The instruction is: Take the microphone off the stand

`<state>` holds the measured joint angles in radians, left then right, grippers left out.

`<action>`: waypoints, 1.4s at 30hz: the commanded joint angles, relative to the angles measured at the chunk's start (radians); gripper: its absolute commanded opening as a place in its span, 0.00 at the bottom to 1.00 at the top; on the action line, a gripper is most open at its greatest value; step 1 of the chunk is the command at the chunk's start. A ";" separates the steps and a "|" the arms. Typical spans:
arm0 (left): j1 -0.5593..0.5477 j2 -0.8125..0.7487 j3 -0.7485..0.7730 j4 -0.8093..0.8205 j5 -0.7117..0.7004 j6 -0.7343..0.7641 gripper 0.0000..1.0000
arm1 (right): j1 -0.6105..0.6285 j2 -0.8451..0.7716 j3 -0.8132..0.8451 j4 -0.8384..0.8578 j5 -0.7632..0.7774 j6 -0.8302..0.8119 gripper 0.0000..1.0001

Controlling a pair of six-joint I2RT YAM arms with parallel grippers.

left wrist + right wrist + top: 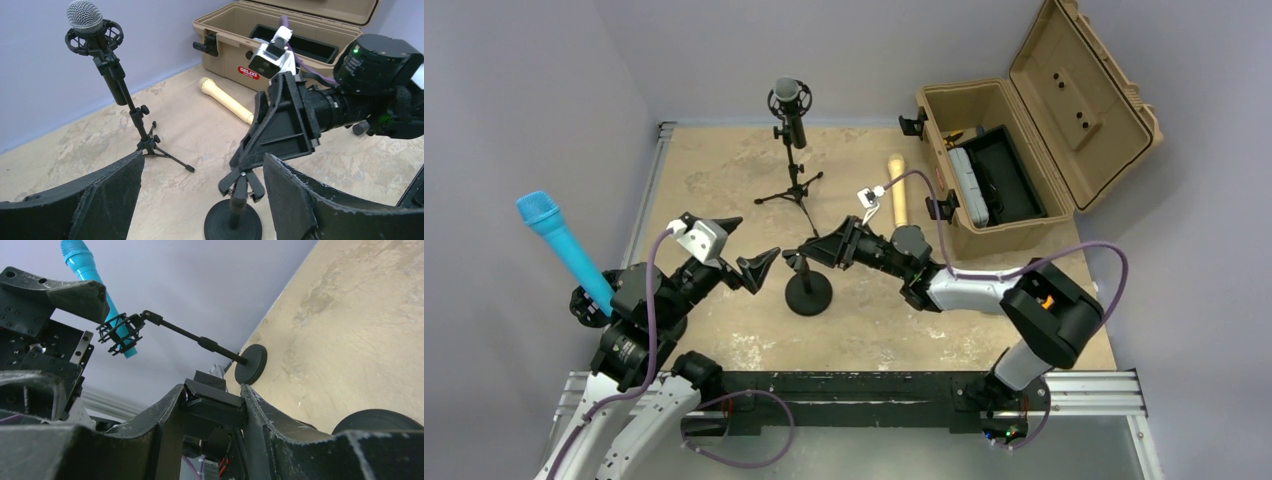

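Note:
A short stand with a round base point(808, 294) and an empty spring clip point(243, 182) stands mid-table. My right gripper point(804, 256) is shut on that clip, which shows as a black block between its jaws point(214, 399). My left gripper point(749, 250) is open and empty just left of this stand, its fingers point(115, 190) framing the stand. A blue microphone point(559, 243) sits in a shock mount point(120, 332) on a stand at the far left. A grey-headed black microphone point(789, 100) sits on a tripod stand point(150, 145) at the back. A beige microphone point(897, 190) lies loose on the table.
An open tan case point(994, 165) with gear inside stands at the back right; it also shows in the left wrist view point(235, 45). The blue microphone's stand has a round base point(251, 364) near the left wall. Grey walls close the table at the left and back.

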<state>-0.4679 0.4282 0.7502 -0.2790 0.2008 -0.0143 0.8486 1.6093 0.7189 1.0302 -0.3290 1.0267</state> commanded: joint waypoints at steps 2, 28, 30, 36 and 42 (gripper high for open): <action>-0.006 0.003 0.038 0.009 -0.002 0.010 0.86 | -0.048 -0.150 -0.092 -0.062 0.068 -0.012 0.11; -0.006 0.007 0.037 0.012 0.021 0.005 0.86 | -0.800 -0.756 -0.370 -0.546 0.072 -0.169 0.13; -0.006 0.009 0.039 0.012 0.024 0.004 0.86 | -0.814 -0.778 -0.366 -0.564 0.072 -0.175 0.14; -0.005 0.015 0.039 0.013 0.031 0.001 0.86 | -0.816 -0.743 -0.362 -0.564 0.030 -0.206 0.48; -0.005 0.018 0.038 0.017 0.044 -0.004 0.86 | -0.816 -0.828 -0.351 -0.658 0.045 -0.256 0.79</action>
<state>-0.4679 0.4385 0.7502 -0.2794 0.2218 -0.0147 0.0391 0.8368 0.3603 0.4992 -0.3016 0.8532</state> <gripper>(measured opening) 0.859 0.760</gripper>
